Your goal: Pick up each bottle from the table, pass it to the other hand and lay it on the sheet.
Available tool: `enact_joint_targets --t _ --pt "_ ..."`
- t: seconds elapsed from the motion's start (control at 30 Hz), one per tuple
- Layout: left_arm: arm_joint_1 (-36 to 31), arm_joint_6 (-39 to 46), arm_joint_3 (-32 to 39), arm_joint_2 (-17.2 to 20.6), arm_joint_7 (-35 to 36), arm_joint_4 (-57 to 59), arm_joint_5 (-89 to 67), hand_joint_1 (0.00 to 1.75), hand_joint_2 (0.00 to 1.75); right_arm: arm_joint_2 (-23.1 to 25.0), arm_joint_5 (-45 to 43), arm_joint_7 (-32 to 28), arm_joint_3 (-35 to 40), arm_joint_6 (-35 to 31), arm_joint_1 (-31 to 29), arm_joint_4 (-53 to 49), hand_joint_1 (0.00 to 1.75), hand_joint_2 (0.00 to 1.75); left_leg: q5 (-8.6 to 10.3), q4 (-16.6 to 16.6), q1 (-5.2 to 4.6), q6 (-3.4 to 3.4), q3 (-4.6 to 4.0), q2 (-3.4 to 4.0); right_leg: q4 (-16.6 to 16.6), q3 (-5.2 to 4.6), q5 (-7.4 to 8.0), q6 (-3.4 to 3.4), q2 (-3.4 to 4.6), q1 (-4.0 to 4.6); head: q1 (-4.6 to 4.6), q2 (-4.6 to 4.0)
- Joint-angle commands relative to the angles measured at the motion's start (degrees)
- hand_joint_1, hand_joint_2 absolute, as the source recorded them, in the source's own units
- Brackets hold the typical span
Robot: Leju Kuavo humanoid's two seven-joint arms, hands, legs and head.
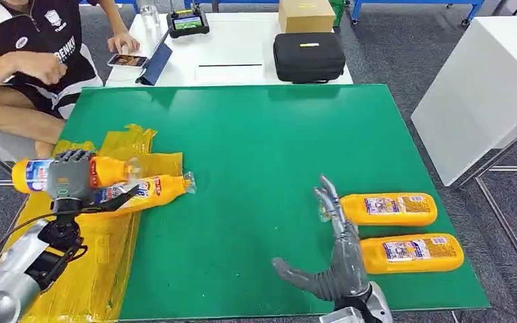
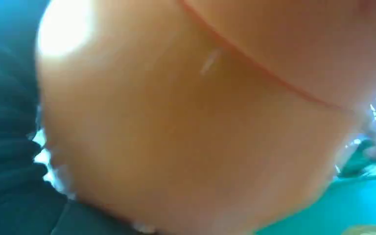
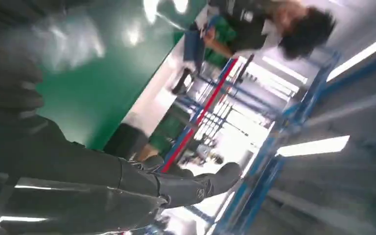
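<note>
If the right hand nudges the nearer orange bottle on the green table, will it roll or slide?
The nearer bottle lies on its side and looks flat-sided, so it would probably slide rather than roll. It appears full, so likely fairly heavy. Its glossy plastic may slip against the right hand, open beside it.

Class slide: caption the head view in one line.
Left hand holds an orange bottle over the yellow sheet; right hand open beside two bottles.
</note>
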Motion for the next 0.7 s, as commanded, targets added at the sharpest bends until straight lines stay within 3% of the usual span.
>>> enact_joint_targets --t 0.03,0.17,0.7 --pt "4.26 -3.3 11.38 -0.17 -1.33 1.67 -0.12 0.0 1.75 1.88 2.52 2.27 -2.16 3.47 -6.49 1.45 0.0 1.75 -0.07 -0.06 0.0 -0.21 0.25 0.07 -0.04 0.21 -0.07 0.01 -0.02 0.02 0.02 0.0" --pt "4.26 -3.3 11.38 -0.17 -1.33 1.67 -0.12 0.0 1.75 1.88 2.52 2.27 -2.16 3.47 -6.49 1.45 0.0 1.75 -0.02 -0.01 -0.03 -0.12 0.08 -0.23 -0.03 0.12 -0.04 0.02 -0.26 0.0 0.0 0.0" --pt "6.15 -3.89 14.22 -1.08 -1.47 1.1 -0.12 0.0 1.75 2.34 5.45 3.66 -3.13 3.98 -6.76 1.73 0.0 1.75 -0.04 -0.05 0.0 -0.2 0.25 -0.23 -0.05 0.26 -0.06 0.02 -0.33 0.02 0.0 0.0"
